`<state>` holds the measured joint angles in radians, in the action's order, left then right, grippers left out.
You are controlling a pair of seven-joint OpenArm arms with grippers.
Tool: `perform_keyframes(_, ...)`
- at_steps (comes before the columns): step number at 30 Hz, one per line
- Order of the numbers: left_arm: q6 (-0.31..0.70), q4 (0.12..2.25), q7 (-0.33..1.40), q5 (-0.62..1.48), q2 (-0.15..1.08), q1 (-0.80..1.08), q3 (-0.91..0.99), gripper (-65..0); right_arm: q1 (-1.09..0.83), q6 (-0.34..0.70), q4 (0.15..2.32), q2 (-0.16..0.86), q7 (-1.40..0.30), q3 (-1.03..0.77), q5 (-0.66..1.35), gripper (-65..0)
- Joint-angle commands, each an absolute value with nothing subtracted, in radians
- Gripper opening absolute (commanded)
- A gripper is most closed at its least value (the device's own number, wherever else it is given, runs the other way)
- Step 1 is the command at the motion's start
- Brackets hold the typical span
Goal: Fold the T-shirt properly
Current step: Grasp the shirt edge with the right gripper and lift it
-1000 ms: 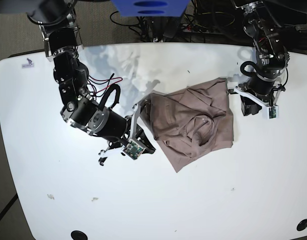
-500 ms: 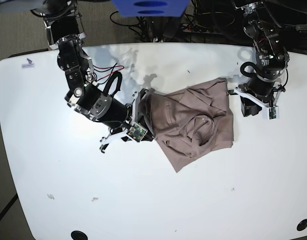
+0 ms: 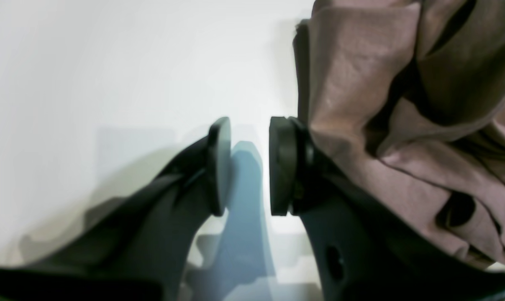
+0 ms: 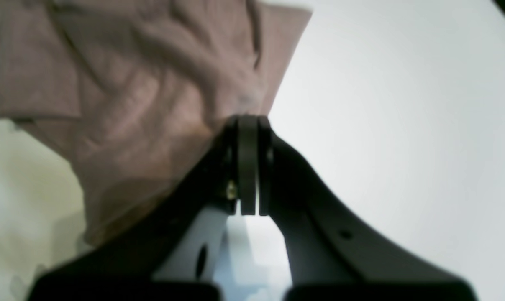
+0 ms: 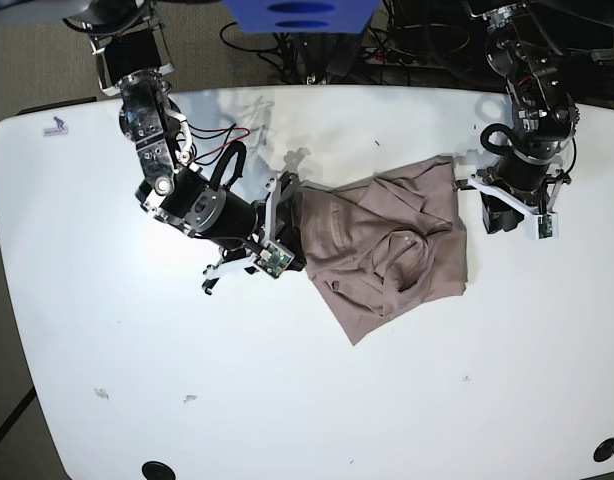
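Since the earlier frame, the right gripper (image 5: 287, 235) has shifted slightly far-right, still against the T-shirt's left edge, its jaws pressed together; whether cloth is pinched cannot be told. One T-shirt (image 5: 387, 245), mauve-brown, wrinkled and partly folded, lies right of centre on the table (image 5: 307, 400), long axis diagonal, near corner pointing near-left. The left gripper (image 3: 248, 167) stands apart, empty, beside its right edge.

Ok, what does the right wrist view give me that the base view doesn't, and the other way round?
Right wrist only: the right gripper close up, jaws pressed together at the T-shirt's edge; whether cloth is pinched is unclear. Base only: the whole crumpled T-shirt, the left gripper at its opposite edge, and cables behind the table. Both: the T-shirt lying on the white table.
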<state>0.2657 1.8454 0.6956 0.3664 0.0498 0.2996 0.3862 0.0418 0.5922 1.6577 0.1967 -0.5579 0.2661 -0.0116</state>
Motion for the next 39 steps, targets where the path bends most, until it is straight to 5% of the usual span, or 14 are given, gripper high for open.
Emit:
perform_keyframes(1,0.269,1.862,0.673,0.380,0.056,0.297,0.387,-49.3,0.059,0.587,1.650,0.197,-0.516,0.263,-0.001,-65.0)
perform_keyframes(39,0.269,1.860,0.673,0.375,0.054,0.297,0.352,-49.3,-0.062,0.582,1.721,0.188,-0.627,0.493,-0.002,-65.0)
